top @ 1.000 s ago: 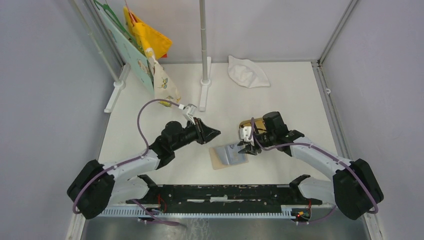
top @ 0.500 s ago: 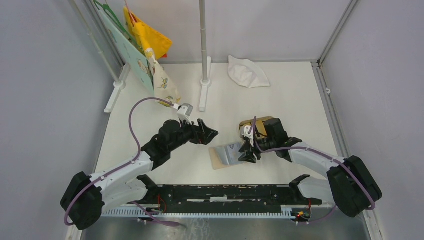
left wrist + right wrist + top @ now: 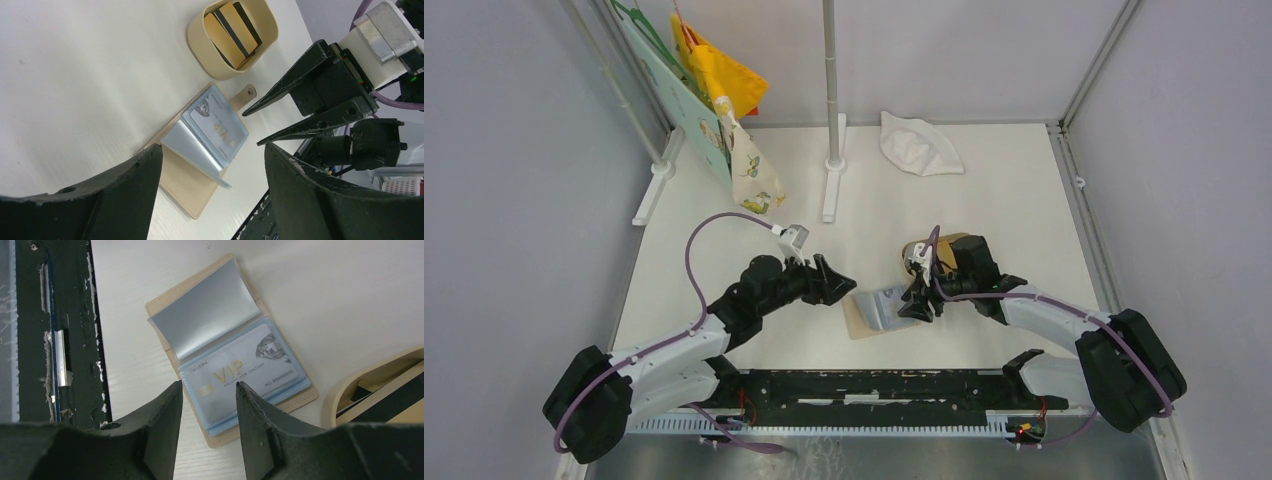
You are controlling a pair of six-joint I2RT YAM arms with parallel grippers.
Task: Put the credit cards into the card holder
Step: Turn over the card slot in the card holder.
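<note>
The beige card holder lies open on the table, its light blue pockets up. A grey-white credit card marked VIP sits in the top pocket, and one clear leaf stands raised. More credit cards, orange and black, lie in the tan oval tray. My left gripper hovers open just left of the card holder. Over the holder's right side my right gripper is open, nothing between its fingers. From the left wrist the right fingers show above the card.
A black rail runs along the near table edge, close below the holder. A pole on a white foot stands at the back, coloured bags hang at the back left, and a white cloth lies at the back.
My left gripper has opened wide and swung down toward the holder's left edge. The right gripper has lowered over the holder's right side and opened a little.
</note>
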